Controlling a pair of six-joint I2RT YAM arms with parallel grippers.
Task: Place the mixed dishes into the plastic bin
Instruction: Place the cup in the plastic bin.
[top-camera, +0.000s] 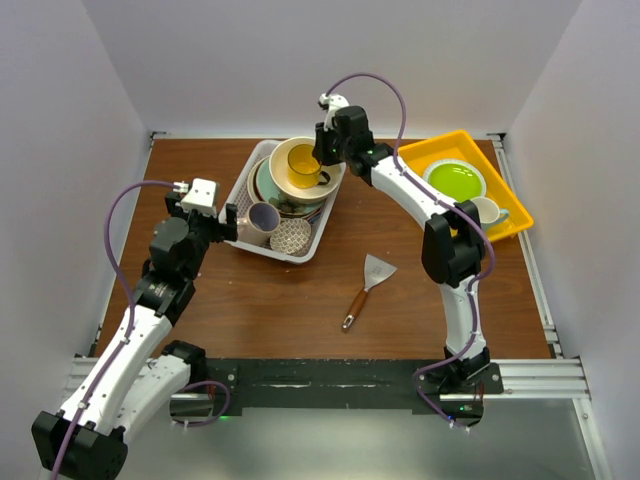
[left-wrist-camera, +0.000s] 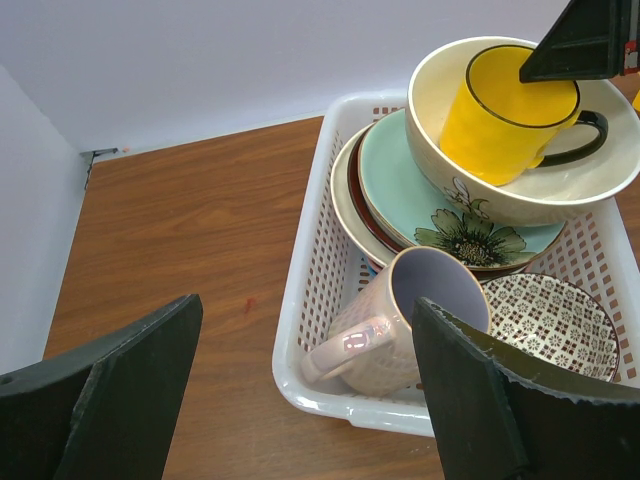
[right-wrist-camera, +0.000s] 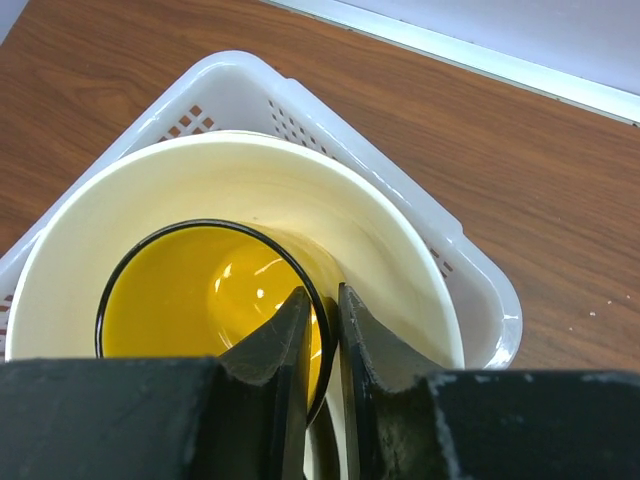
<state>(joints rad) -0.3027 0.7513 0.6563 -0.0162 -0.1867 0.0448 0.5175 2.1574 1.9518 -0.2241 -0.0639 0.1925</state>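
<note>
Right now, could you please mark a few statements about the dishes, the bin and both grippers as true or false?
1. The yellow mug sits inside the large cream bowl. True.
2. The left gripper is shut on the purple-lined mug. False: it is open and holds nothing.
3. The spatula lies in the plastic bin. False: it lies on the table, outside the bin.
4. The right gripper pinches the yellow mug's rim. True.

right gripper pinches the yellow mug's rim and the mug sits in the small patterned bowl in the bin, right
No: the yellow mug sits in the large cream bowl, as the left wrist view shows. The right gripper does pinch its rim, in the bin.
</note>
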